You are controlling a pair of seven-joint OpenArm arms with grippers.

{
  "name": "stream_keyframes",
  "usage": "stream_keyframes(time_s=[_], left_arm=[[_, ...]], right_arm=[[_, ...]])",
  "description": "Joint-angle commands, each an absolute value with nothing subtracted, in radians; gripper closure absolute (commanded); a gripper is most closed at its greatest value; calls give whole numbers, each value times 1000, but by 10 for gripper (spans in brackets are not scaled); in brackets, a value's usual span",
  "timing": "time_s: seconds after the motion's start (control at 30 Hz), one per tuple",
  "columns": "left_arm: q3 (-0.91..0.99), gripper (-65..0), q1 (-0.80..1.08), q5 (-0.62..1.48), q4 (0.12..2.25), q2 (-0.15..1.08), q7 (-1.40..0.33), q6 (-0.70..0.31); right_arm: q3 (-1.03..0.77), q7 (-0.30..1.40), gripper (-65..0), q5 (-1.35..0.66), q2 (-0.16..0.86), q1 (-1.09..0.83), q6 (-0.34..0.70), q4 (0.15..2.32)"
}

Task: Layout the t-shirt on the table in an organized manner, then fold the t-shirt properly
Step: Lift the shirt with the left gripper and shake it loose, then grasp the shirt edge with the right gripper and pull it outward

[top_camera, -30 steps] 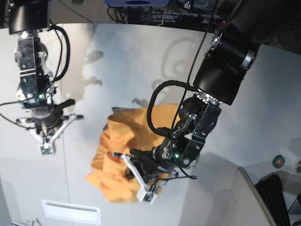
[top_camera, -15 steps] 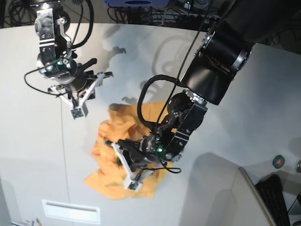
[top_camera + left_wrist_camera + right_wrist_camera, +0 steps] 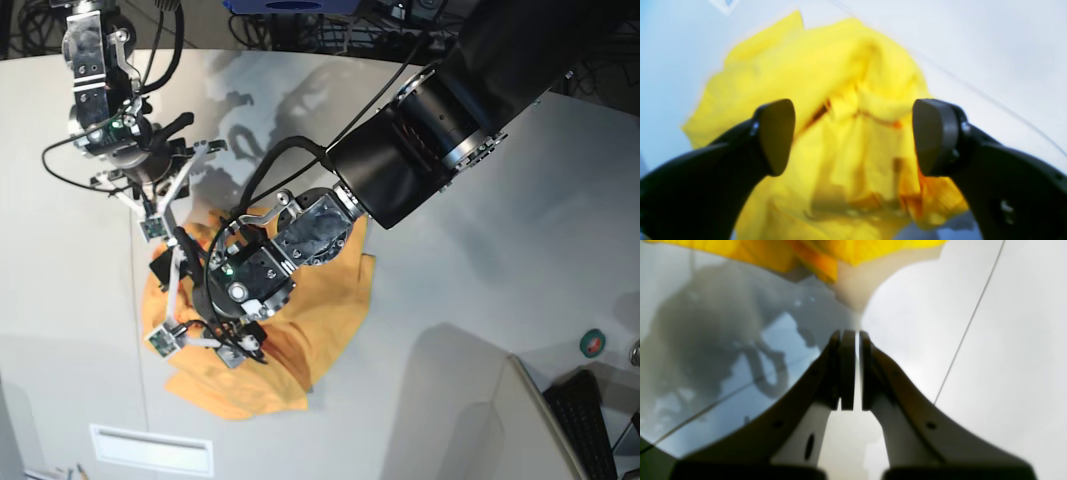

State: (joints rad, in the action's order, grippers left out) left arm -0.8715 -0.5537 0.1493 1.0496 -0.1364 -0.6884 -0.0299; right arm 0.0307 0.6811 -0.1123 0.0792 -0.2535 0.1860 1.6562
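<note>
The orange-yellow t-shirt (image 3: 325,315) lies crumpled in a heap on the white table (image 3: 500,230). No print shows. My left gripper (image 3: 162,305) is open over the heap's left edge. In the left wrist view its fingers (image 3: 775,135) straddle folds of the shirt (image 3: 846,83) without closing on them. My right gripper (image 3: 150,228) is shut and empty, just beyond the shirt's far left corner. In the right wrist view its fingertips (image 3: 847,340) point at bare table, with the shirt's edge (image 3: 813,253) at the top of the frame.
A thin dark seam (image 3: 968,326) crosses the table. A green tape roll (image 3: 592,342) and a black keyboard (image 3: 590,425) sit at the right edge beside a grey panel. A white label (image 3: 150,450) lies near the front edge. Cables run along the back.
My left arm swung left and up across the shirt, its gripper now at the heap's left edge, and the heap has shifted left. My right arm moved from the left side to the shirt's far corner.
</note>
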Motion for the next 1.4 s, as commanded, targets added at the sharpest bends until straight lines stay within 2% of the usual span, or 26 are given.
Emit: stream_keyframes(time_s=[0.0,0.1,0.27,0.5,0.57,0.67,0.8,0.9,0.97,1.0,1.03,1.2,1.37], left_arm=[[-832,-553,-579,148,1070,-157,-661,-25],[-713,-548,-519,140,1141,-148,-667,-25],[-611,-546,-354,137,1316,-12,-664,-25],[-607,-543,-285,139,1210,45,-659,-25],[-616,-494,-269,137,1184,56,-665,-28],[-676,-375,-232,137,1211,79,-667,-30],[-814,-268,-189,148,1270,156,-667,-30],[-845,-197,-159,150,1276,182,-667,-30],[-843,-97,-142,150,1290,185,-667,-30],[-842,-25,-137,150,1311,186,-667,-28],[-825,0,-120,150,1342,186,-667,-27],[-631,0,-59,139,1509,189,-668,-25],[-556,0,-143,139,1423,186,-668,-25]], right_arm=[[28,664,-23,-117,84,-246,191,1678],[28,662,-23,-117,82,-243,191,1678],[-8,662,-23,-117,81,-246,191,1712],[-64,662,-23,-120,74,-226,196,1727],[-64,662,-23,-120,74,-225,196,1725],[-64,662,-23,-120,74,-228,196,1725],[-70,662,-23,-120,79,-234,196,1725],[-70,662,-23,-120,82,-245,196,1725],[-70,662,-23,-120,82,-246,196,1725],[-70,662,-23,-120,82,-248,196,1725],[-70,662,-23,-120,81,-248,196,1724],[-70,662,-23,-120,76,-249,196,1724],[-65,662,-23,-122,76,-260,196,1725]])
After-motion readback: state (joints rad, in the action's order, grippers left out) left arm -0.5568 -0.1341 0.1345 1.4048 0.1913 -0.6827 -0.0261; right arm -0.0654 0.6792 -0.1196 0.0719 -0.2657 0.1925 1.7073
